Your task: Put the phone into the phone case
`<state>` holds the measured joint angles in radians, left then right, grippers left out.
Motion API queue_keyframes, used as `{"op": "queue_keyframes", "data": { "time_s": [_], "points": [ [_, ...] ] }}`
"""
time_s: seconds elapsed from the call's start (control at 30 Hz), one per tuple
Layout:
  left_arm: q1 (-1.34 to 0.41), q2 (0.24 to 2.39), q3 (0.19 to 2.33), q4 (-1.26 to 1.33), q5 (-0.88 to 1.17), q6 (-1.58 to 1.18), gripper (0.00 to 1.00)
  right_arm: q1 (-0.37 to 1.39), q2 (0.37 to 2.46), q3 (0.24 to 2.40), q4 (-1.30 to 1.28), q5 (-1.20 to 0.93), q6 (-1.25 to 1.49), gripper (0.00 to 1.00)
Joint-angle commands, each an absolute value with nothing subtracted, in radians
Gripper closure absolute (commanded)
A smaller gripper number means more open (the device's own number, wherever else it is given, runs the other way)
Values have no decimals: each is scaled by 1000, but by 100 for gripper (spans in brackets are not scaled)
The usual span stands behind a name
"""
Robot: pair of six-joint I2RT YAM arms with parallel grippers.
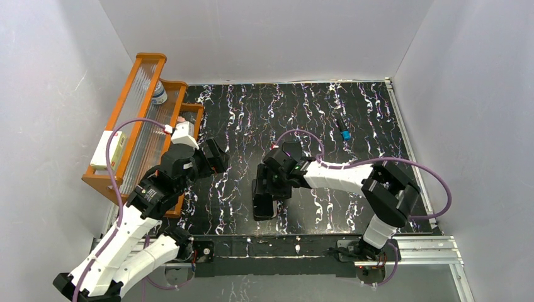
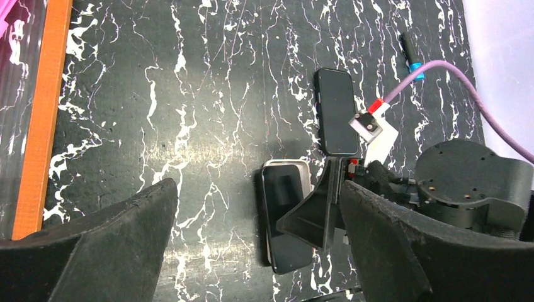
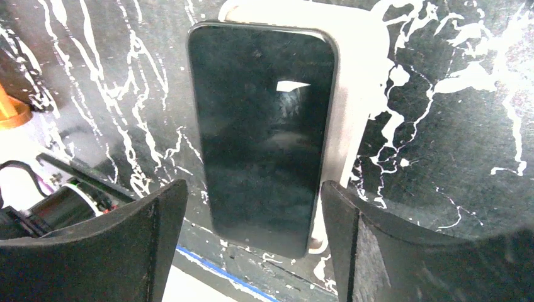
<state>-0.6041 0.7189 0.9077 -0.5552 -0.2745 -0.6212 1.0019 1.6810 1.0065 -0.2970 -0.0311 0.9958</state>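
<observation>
Phone [image 3: 264, 132] lies askew on case [image 3: 350, 113], seemingly unseated (right claw [image 3: 253, 192] wide astride it, left claw [image 2: 258, 189] wide); next: press it in.

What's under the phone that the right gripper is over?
The pale phone case lies under the phone, showing past its top end and one long edge; the phone sits offset on it. The rest of the case, camera cutout included, is covered.

We are seeing black phone [image 3: 261, 132] lying flat, glossy face up, on pale beige phone case [image 3: 350, 113]. Phone sitting offset, not seated; case rim showing along one long edge and far end.
</observation>
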Motion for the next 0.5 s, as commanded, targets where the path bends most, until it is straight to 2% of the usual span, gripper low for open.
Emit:
{"op": "queue_keyframes", "data": {
  "time_s": [0.0, 0.17, 0.47],
  "points": [
    [-600, 723, 893, -560, -292, -617, 2, 1006, 1607, 1045, -299, -15, 1003, 13],
    [-600, 728, 893, -559, -282, -615, 2, 1006, 1584, 1033, -300, -8, 1005, 10],
    [-600, 786, 856, -546, -160, -663, 13, 996, 1504, 971, -256, -13, 950, 20]
  ]
}}
